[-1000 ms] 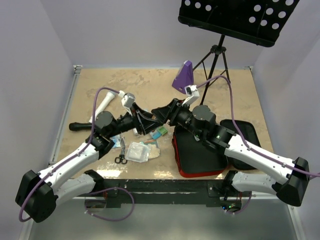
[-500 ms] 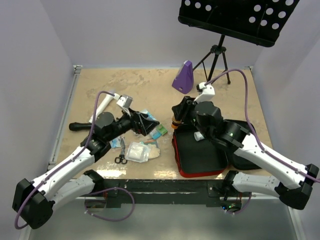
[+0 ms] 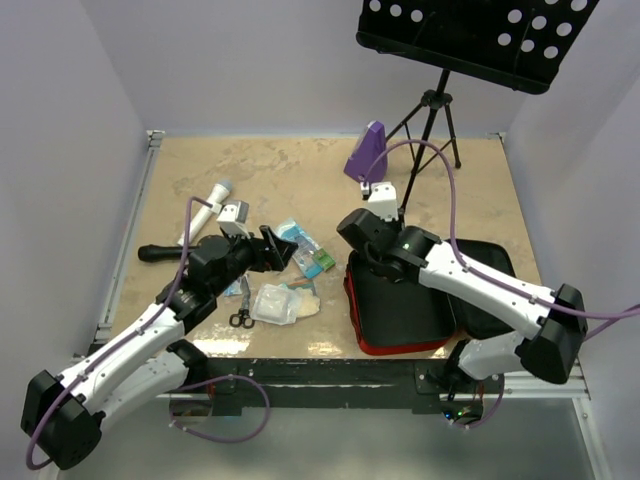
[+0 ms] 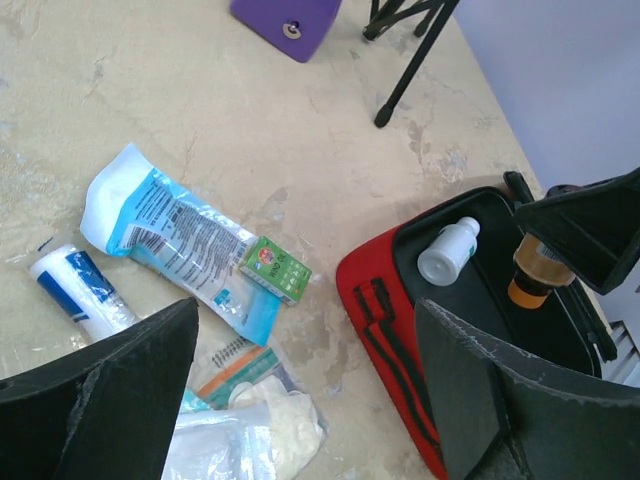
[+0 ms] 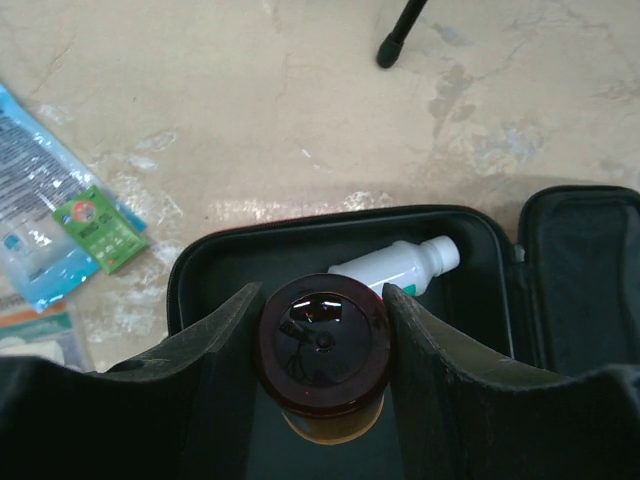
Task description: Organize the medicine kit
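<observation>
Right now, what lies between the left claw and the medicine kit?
Between left claw and medicine kit lie a green box and a blue-white packet, clearest in the left wrist view.

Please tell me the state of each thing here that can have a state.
medicine kit: unzipped, lying open flat.
white bottle: capped, lying on its side inside the kit.
amber bottle: capped, upside down, gripped over the kit.
right gripper: shut on the amber bottle.
left gripper: open, empty.

On the tabletop (image 3: 280, 175), a purple metronome (image 3: 366, 152) stands at one o'clock, a music stand (image 3: 470, 35) near its two-o'clock side. A small green box (image 4: 274, 268) touches the four-o'clock edge of a blue-white packet (image 4: 175, 235). Scissors (image 3: 241, 305) lie at eight. An amber bottle (image 4: 533, 265) is upside down near a lying white bottle (image 4: 447, 252).
</observation>
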